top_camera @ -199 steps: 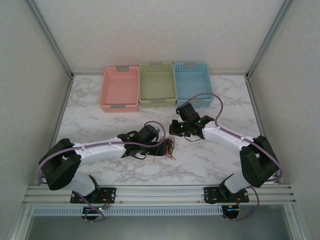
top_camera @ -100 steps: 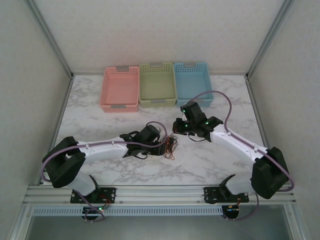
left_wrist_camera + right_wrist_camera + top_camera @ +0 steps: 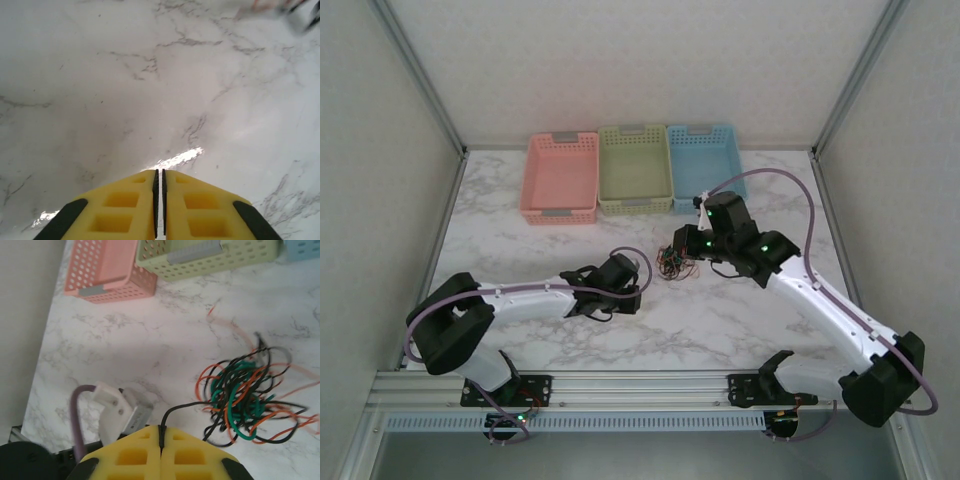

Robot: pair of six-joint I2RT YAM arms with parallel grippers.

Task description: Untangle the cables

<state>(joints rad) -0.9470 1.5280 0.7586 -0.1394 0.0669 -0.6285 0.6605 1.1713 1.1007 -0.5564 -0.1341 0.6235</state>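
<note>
A tangle of black, orange and green cables (image 3: 245, 397) sits mid-table, just left of the right gripper (image 3: 161, 432), whose jaws are pinched tight on one black strand. To the near left, the left gripper (image 3: 159, 172) hovers over the marble table (image 3: 100, 100), jaws pressed together. Three baskets (image 3: 634, 205) line the far edge.

Black, red-orange and teal-green cables (image 3: 240, 400) against a white bench (image 3: 740, 320) veined in grey marble.
Perforated baskets: a pink basket (image 3: 561, 178), a pale green basket (image 3: 635, 170), a light blue basket (image 3: 705, 165); the left gripper (image 3: 159, 175) and right gripper (image 3: 161, 432) have yellow jaws trimmed in black; white arms (image 3: 525, 298) with black joints.
</note>
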